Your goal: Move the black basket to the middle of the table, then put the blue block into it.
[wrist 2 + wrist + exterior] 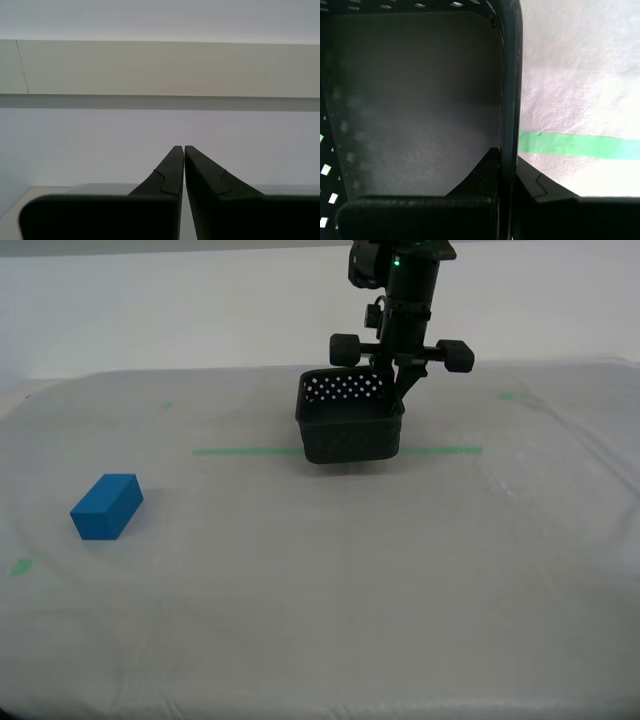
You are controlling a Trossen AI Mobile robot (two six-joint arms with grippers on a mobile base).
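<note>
Black basket [350, 430] over green tape line [245, 451] — our first gripper [507, 165] clamped on its wall; second gripper [184, 150] pinched together, idle — blue block [106, 506] untouched on table [330, 610]

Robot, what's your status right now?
My first gripper clamped on the black basket wall. My second gripper shut, empty. Blue block alone on the table, path clear.

No readable text, labels, brands or numbers on any surface in any view.
</note>
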